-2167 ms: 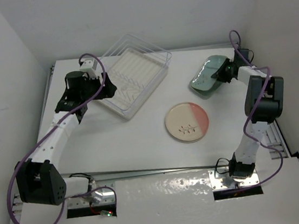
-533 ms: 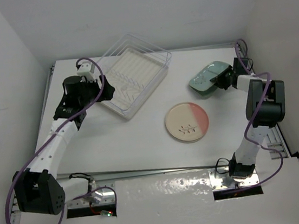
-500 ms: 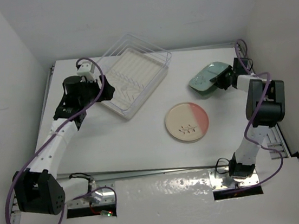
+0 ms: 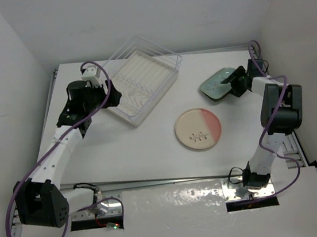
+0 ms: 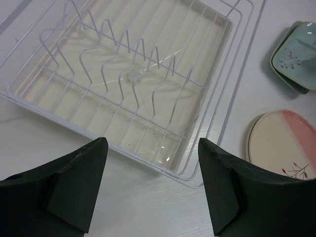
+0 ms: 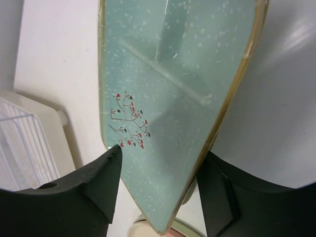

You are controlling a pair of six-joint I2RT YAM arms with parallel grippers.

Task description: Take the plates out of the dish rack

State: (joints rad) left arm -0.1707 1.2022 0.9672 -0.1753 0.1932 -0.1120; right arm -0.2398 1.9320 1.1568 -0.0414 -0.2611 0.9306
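Note:
The dish rack (image 4: pixel 151 67) is a clear bin at the back left, and in the left wrist view its white wire rack (image 5: pixel 123 74) holds no plates. My left gripper (image 4: pixel 112 95) hangs open over the table at the rack's near corner (image 5: pixel 153 190). At the back right, mint-green plates (image 4: pixel 217 83) lie stacked (image 5: pixel 296 54). My right gripper (image 4: pixel 234 84) is at their right end. In the right wrist view its jaws (image 6: pixel 162 153) stand spread, with the top mint plate (image 6: pixel 168 64) between them. A round cream-and-pink plate (image 4: pixel 198 129) lies flat on the table mid-right.
White walls close in the table on the left, the back and the right. The right arm's elbow (image 4: pixel 281 103) stands near the right wall. A corner of the rack (image 6: pixel 19 143) shows at the left of the right wrist view.
My right gripper has opened its jaws around the mint plate, which now lies lower and flatter on the stack. The left arm has held still over the last half second.

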